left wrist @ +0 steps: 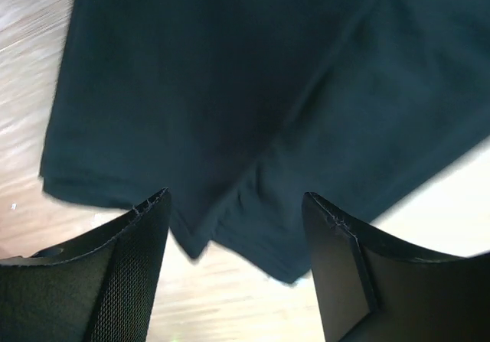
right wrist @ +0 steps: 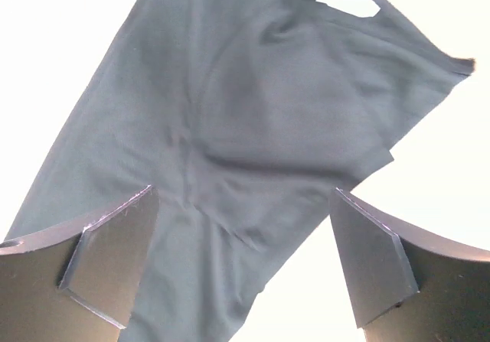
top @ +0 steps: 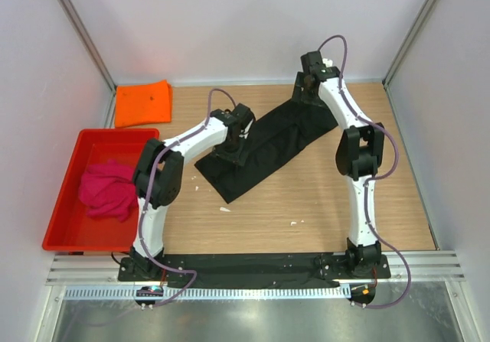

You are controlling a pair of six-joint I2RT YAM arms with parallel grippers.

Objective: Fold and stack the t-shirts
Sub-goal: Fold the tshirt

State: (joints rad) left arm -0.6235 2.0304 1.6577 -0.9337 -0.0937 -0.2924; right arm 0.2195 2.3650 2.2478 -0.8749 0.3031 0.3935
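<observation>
Black on pale wood: a black soft cloth t-shirt (top: 264, 147) lies folded into a long band, slanting across the middle of the light wooden table (top: 306, 204) from the near left toward the far right. The left gripper (top: 232, 151) hangs over the band's near-left part. In its wrist view, the left gripper (left wrist: 237, 200) has its two dark fingers spread apart with nothing clamped between them, and the shirt's layered hem (left wrist: 230, 235) shows just beyond their tips. The right gripper (top: 308, 89) is at the band's far end. From its own camera, the right gripper (right wrist: 245, 193) stands wide apart and grasps nothing; the rumpled cloth spreads out beneath it.

A bright orange folded t-shirt (top: 143, 103) rests flat at the far left corner of the table, well apart from the black one. Just nearer than it, a red rectangular plastic tray (top: 73, 151) sits along the left edge, and a magenta-pink t-shirt (top: 106, 190) lies bunched in a heap inside the tray. A few small white scraps (top: 224, 209) dot the wood near the black shirt's near end.
</observation>
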